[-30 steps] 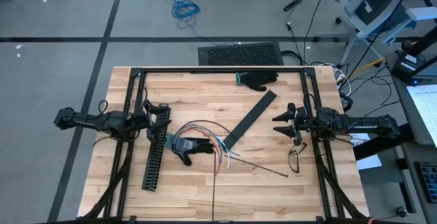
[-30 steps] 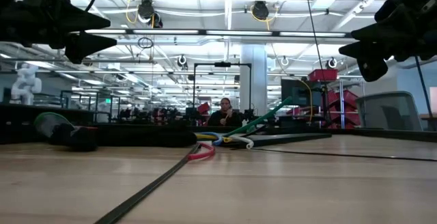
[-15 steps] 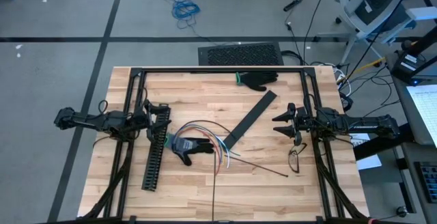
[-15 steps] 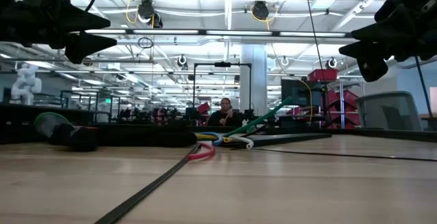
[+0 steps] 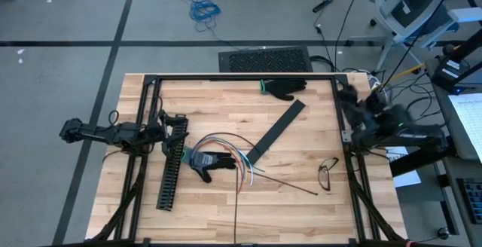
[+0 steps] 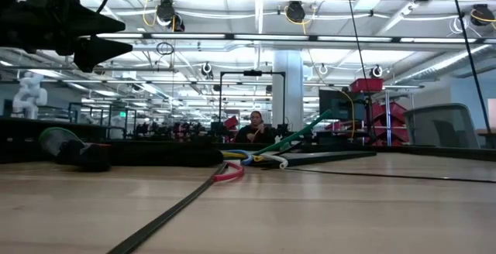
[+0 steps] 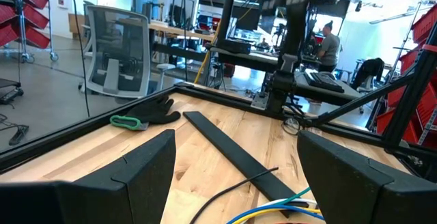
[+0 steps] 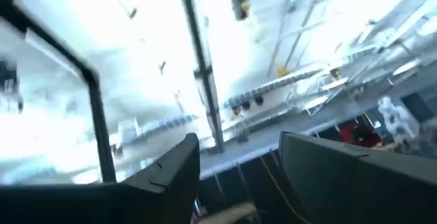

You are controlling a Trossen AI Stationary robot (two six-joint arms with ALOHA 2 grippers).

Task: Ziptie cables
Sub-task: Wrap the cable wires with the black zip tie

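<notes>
The cables (image 5: 218,157) lie in a loose loop on the wooden tabletop near its middle, with white, red, blue and green ends fanned toward the right. They also show in the low view (image 6: 256,158) and in the left wrist view (image 7: 280,210). My left gripper (image 5: 175,130) hovers level at the table's left, left of the cables. It is open and empty (image 7: 235,138). My right gripper (image 5: 345,98) is raised high at the table's right edge and tipped upward. It is open with nothing between its fingers (image 8: 239,138).
A black slotted channel (image 5: 172,168) lies just left of the cables. A flat black strip (image 5: 275,130) lies slanted at centre. A black glove with a green cuff (image 5: 285,89) sits at the far edge. Glasses (image 5: 325,173) and a thin black tie (image 5: 282,185) lie near right.
My right gripper has risen sharply from its level hover over the table's right side, tipped to point upward and drawn back toward the right edge. It has left the low view. The left arm and the cables have kept still.
</notes>
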